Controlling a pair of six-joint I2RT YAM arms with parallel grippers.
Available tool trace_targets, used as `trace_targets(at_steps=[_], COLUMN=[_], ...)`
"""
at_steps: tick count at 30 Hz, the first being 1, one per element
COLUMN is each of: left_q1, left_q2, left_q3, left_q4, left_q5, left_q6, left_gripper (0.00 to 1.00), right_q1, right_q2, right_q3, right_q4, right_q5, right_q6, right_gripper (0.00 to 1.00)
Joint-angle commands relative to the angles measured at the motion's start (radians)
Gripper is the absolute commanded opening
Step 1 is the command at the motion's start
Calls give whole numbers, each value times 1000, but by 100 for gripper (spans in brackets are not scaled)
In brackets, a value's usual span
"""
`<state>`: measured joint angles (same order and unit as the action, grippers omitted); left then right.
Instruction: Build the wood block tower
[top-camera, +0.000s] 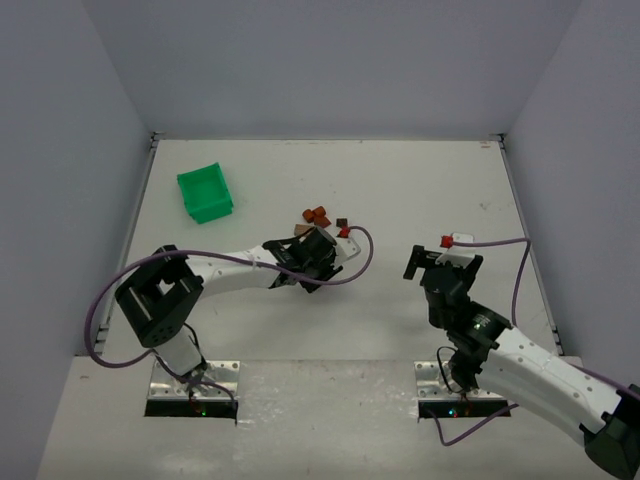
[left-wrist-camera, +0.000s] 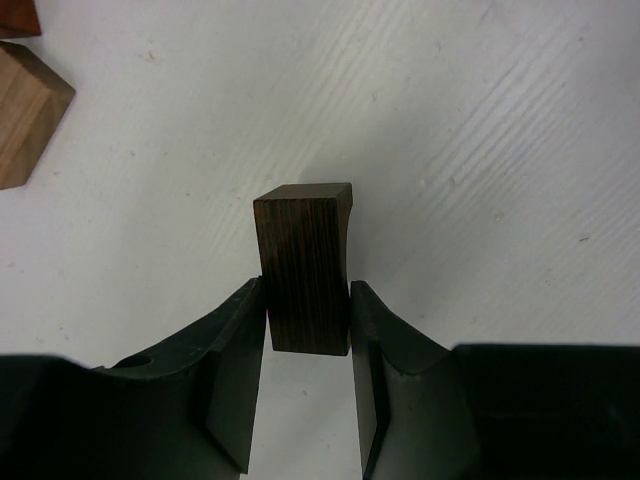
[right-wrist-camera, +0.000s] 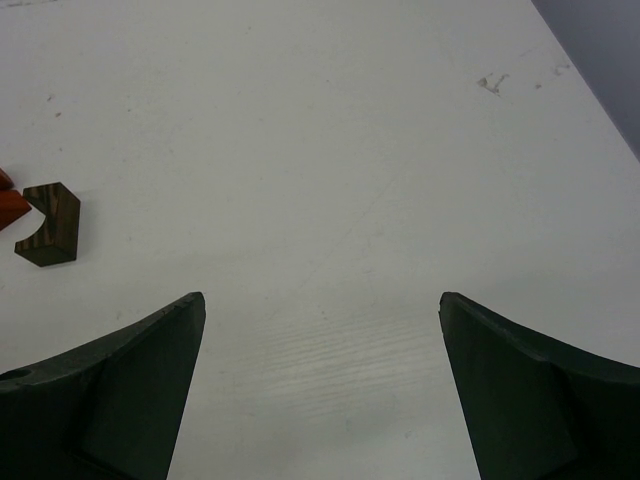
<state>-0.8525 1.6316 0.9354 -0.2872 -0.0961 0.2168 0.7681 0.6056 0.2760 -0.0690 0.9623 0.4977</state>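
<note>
"Dark wood, surely stiff and light: the block (left-wrist-camera: 303, 240) is pinched at one end by the left gripper (left-wrist-camera: 307, 300), to the right of the green bin (top-camera: 205, 193), beside the reddish pieces (top-camera: 317, 214)."

"It looks smooth, so an end grip may let it tip. The right gripper (right-wrist-camera: 320, 300) stands wide open and empty, further right of the bin, with open table (right-wrist-camera: 350, 150) around it and the side wall (top-camera: 590, 120) well apart."

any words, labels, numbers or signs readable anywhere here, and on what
None. No readable text shows on the dark brown block, the other wooden blocks, the green bin or the table.
</note>
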Motion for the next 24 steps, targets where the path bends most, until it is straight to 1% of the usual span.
trace_targets(at_steps=[1,8,9,11,13,14,15,18,23,24], left_q1=[-30,-31,-31,-30,-30,-30,-31,-31,-31,-30], left_q2=[32,48,38,22,8,2,-7,-17,-13,-20], left_q3=[36,12,4,-5,-14,-17,-24,-33,-38,-41], left_q4=[12,54,66,73,79,81,88,95,92,92], left_q5=[-10,4,-3,-14,-20,-22,-29,-38,-50,-56], left_q6=[140,189,185,177,175,172,167,160,145,139], left_gripper=[0,0,2,11,26,31,38,47,66,73], right_q1=[-3,-4,-4,-4,-4,-5,-5,-5,-4,-4], right_q2=[17,54,55,56,50,47,42,33,28,28], right_q3=[8,21,22,22,20,20,19,15,14,14], right_q4=[15,15,15,14,15,15,14,16,18,18], right_q5=[42,35,34,32,24,18,15,13,8,4], right_q6=[15,9,9,7,4,4,4,1,-8,-11], right_gripper=[99,99,99,99,99,99,99,99,99,99])
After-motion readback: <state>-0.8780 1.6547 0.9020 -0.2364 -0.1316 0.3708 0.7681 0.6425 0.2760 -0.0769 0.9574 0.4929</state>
